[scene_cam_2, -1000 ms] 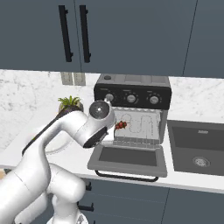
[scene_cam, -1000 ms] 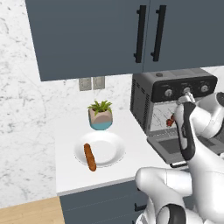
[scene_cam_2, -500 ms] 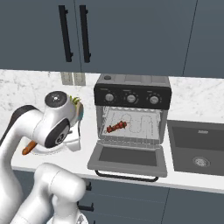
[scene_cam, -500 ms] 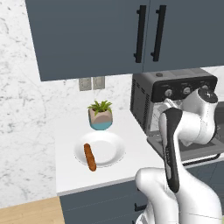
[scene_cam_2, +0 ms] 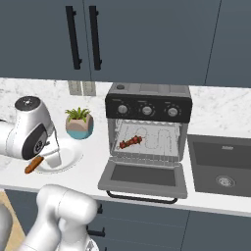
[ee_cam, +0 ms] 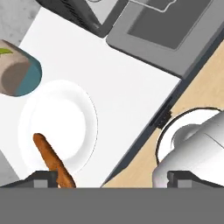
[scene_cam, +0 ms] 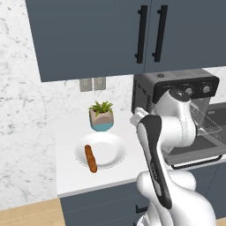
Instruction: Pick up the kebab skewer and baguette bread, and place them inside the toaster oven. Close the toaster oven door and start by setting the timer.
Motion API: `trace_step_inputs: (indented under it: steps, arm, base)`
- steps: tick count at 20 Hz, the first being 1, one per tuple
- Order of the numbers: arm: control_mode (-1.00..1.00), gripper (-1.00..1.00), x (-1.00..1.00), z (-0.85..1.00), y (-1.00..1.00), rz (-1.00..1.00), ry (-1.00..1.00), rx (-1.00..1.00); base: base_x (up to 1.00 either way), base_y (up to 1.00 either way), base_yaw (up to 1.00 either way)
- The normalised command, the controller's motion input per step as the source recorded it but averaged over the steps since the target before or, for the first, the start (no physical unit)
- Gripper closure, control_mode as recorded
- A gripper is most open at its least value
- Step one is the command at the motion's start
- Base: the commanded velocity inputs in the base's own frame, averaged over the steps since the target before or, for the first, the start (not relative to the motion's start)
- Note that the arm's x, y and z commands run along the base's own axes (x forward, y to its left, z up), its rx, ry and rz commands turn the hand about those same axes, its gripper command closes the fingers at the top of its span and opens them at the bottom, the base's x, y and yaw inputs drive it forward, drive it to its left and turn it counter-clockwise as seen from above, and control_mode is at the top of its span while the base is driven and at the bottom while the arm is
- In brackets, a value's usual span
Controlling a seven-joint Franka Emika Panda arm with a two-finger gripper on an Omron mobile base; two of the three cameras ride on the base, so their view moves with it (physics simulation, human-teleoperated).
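We've got the two-finger gripper (ee_cam: pixel 111 177) wide open, holding nothing, above the counter beside the round white plate (ee_cam: pixel 83 118). The slim orange-brown baguette bread (ee_cam: pixel 52 161) lies on the plate's edge, by one fingertip, not btwn them. The short dark-red kebab skewer (scene_cam_2: pixel 131 142) sits on the rack inside the boxy black toaster oven (scene_cam_2: pixel 148 105), well off to the side; its drop-down glass door (scene_cam_2: pixel 144 175) is down. Risk: descending off-centre, we'd clip or roll the loaf off the rim.
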Motion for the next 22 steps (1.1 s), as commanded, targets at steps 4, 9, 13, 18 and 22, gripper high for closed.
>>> trace_step_inputs:
  steps: [4,9,13,18,22]
  arm:
    - [-1.0,-1.0,-0.17,-0.02,0.75,0.13,0.03,-0.1]
    - [-1.0,-1.0,-0.01,-0.09,0.26,0.06,0.0,-0.06]
    - [-1.0,-1.0,0.0,-0.07,0.06,0.07,0.0,-0.03]
    - [-1.0,-1.0,0.24,-0.2,0.17,0.11,0.0,-0.03]
    - [-1.0,-1.0,0.48,-0.16,0.33,0.29,0.05,0.0]
  base:
    - [0.0,0.0,0.0]
    - [0.0,0.0,0.0]
    - [0.0,0.0,0.0]
    - [0.0,0.0,0.0]
    - [0.0,0.0,0.0]
